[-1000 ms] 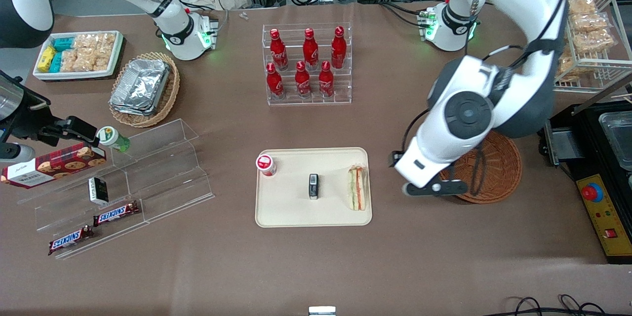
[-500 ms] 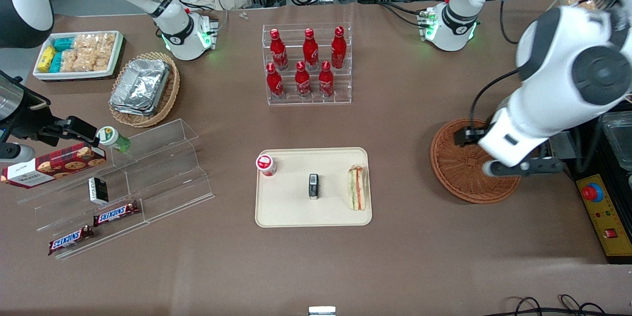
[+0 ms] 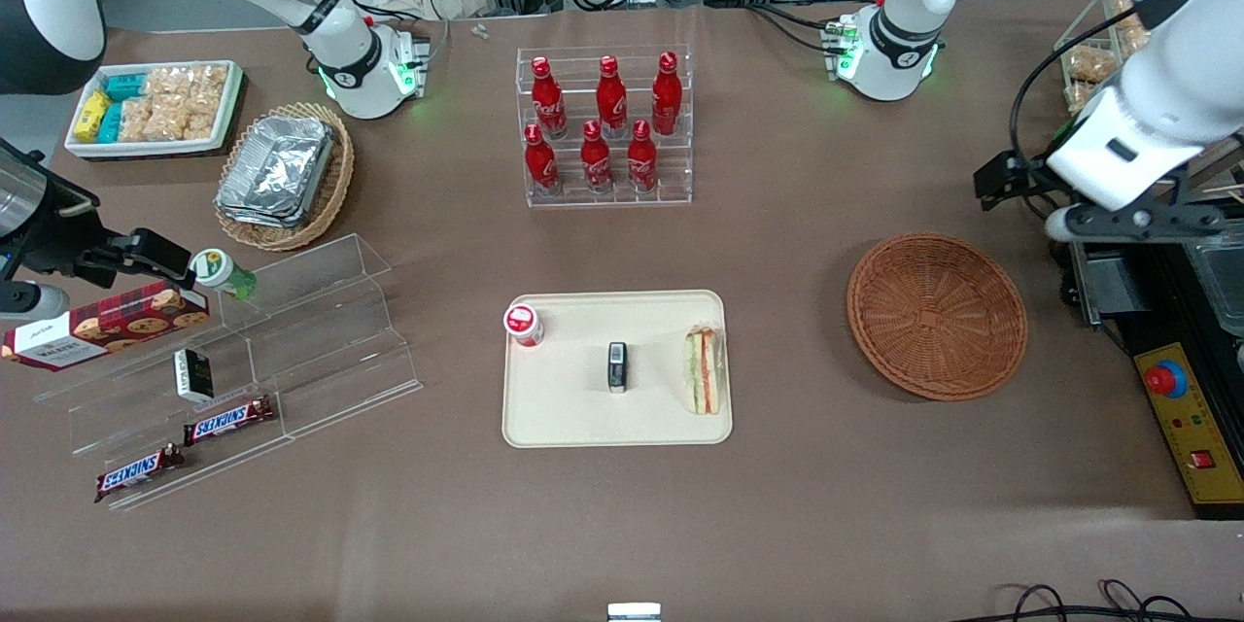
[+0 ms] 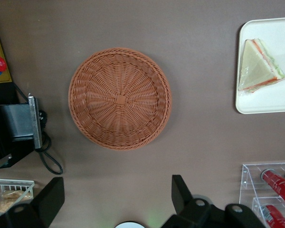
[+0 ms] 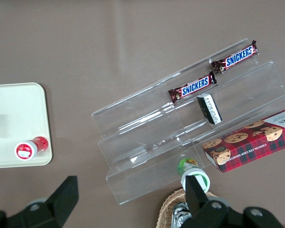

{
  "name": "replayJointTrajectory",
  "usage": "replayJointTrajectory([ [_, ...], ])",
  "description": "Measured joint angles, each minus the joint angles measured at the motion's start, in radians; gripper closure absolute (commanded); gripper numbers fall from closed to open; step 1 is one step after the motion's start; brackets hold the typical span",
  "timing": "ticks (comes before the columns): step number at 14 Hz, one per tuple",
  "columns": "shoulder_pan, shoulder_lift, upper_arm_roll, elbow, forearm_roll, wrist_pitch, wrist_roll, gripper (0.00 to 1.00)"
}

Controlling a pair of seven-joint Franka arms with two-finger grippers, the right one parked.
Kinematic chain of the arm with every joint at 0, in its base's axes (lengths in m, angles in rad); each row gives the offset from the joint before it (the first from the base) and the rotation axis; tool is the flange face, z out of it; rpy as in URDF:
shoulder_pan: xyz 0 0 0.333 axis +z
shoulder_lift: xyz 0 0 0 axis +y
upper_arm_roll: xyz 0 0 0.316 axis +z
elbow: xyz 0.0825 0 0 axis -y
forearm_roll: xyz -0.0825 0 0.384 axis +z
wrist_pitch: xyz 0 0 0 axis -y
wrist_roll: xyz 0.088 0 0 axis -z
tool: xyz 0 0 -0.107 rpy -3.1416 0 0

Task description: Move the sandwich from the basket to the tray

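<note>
A brown cloth covered the long table (image 3: 797, 525), with cables and metal framing along the upper edge of the front view. Mid-frame sat the cream tray (image 3: 573, 413); the sandwich (image 3: 703, 370) lay on it against the edge nearest the basket (image 3: 936, 315), with a small dark packet (image 3: 617, 366) at the middle and a red-capped bottle (image 3: 523, 324) at one corner. The wicker basket rested on the cloth toward the working arm's end, well apart from the tray and holding nothing. A clear rack of red bottles (image 3: 607, 128) stood in the upper middle. At the parked arm's end were a clear stepped stand (image 3: 292, 330) with Snickers bars (image 3: 228, 419), a cookie box (image 3: 102, 323), a tan basket of foil containers (image 3: 282, 173) and a white tray of snacks (image 3: 153, 107).

The gripper (image 4: 111, 202) hung high above the cloth at the right edge of the front view, its fingers (image 4: 179, 192) spread wide and empty. Half a second earlier it had already been high over the basket, and a second earlier its arm had covered part of the basket; it had since risen and pulled away toward the black machine (image 3: 1181, 350). Sandwich, tray and basket had not shifted.
</note>
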Motion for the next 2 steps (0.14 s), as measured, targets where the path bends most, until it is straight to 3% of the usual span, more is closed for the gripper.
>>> replayJointTrajectory([
  [2, 0.0, -0.006, 0.006, -0.006, 0.0, -0.002, 0.007, 0.0],
])
